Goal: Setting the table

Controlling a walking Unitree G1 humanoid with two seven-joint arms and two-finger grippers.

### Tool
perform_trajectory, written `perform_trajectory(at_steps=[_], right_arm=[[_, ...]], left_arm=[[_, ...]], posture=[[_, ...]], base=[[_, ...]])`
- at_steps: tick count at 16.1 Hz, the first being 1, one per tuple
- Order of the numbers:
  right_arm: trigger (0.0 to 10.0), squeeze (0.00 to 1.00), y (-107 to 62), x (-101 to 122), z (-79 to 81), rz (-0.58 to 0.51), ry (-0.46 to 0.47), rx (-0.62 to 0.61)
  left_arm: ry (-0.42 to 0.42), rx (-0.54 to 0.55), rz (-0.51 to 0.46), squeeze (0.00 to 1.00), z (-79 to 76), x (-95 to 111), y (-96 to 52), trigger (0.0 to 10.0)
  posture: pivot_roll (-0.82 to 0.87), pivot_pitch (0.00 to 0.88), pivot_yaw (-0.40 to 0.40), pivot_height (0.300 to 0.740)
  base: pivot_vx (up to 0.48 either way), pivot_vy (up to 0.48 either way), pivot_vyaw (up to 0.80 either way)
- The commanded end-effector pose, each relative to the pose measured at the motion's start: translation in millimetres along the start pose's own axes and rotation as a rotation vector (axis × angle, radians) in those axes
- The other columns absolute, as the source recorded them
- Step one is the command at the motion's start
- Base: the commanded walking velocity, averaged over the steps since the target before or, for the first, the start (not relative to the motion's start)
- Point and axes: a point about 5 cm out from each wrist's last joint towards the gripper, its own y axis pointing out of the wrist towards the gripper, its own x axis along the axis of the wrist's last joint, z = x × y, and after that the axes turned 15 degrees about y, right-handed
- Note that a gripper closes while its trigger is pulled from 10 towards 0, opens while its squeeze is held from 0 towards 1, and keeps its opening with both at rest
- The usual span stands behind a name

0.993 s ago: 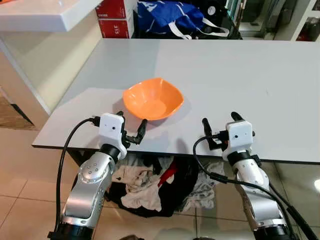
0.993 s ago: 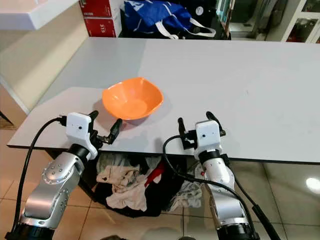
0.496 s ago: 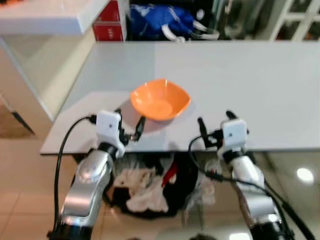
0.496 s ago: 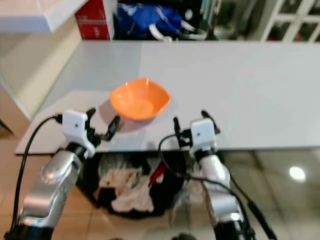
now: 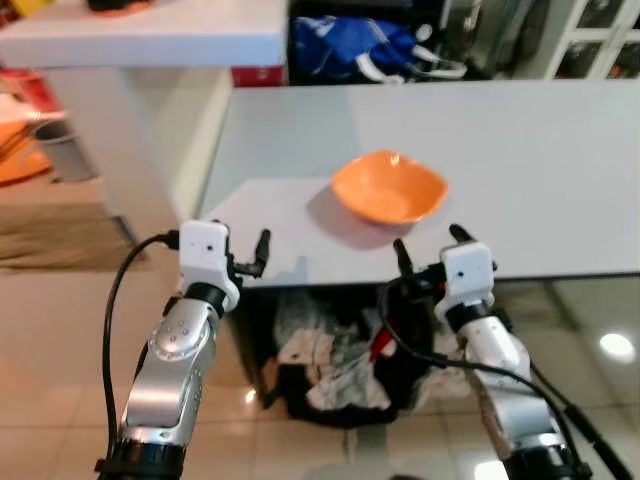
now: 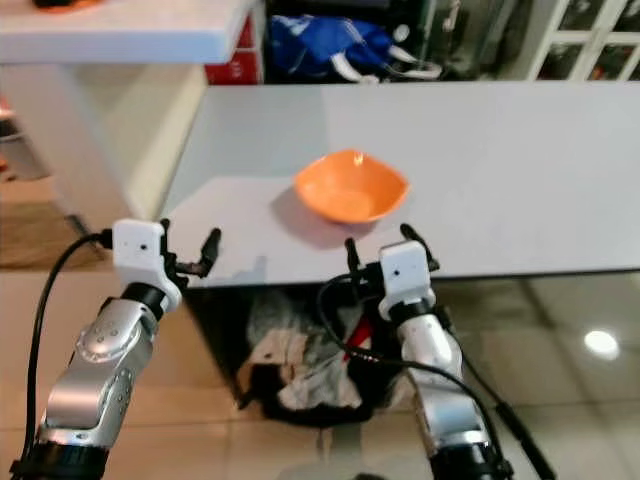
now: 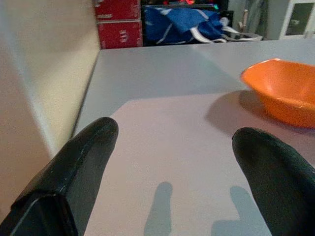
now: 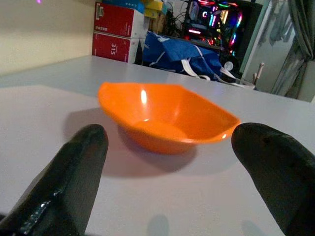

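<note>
Our view has swung left since 1 second ago; the orange bowl (image 5: 389, 187) sits unmoved near the grey table's (image 5: 560, 150) front edge. Our left gripper (image 5: 248, 261) and right gripper (image 5: 428, 262) hover spread wide, empty, suggesting the bowl is placed.

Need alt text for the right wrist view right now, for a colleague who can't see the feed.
An empty orange bowl sits on a pale grey table, framed between the two open black fingers of the right gripper, which holds nothing. Behind the table are red boxes, a blue bag and a computer lit with coloured lights.
</note>
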Motion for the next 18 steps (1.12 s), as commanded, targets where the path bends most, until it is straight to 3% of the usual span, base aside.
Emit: perform_trajectory(at_steps=[1, 18], right_arm=[[10.0, 0.00, -1.4, 2.1, -4.2, -0.006, 0.001, -0.008], [10.0, 0.00, 2.5, 0.8, 3.0, 0.003, 0.010, 0.042]], left_arm=[[-0.012, -0.007, 0.020, 0.00, -6.3, -1.8, 0.7, 10.0], [-0.012, 0.064, 0.051, 0.00, 3.1, -7.0, 0.3, 10.0]], posture=[[-0.08, 0.000, 0.044, 0.740], [-0.05, 0.000, 0.018, 0.740]], base=[[0.000, 0.472, 0.00], [0.000, 0.478, 0.00]])
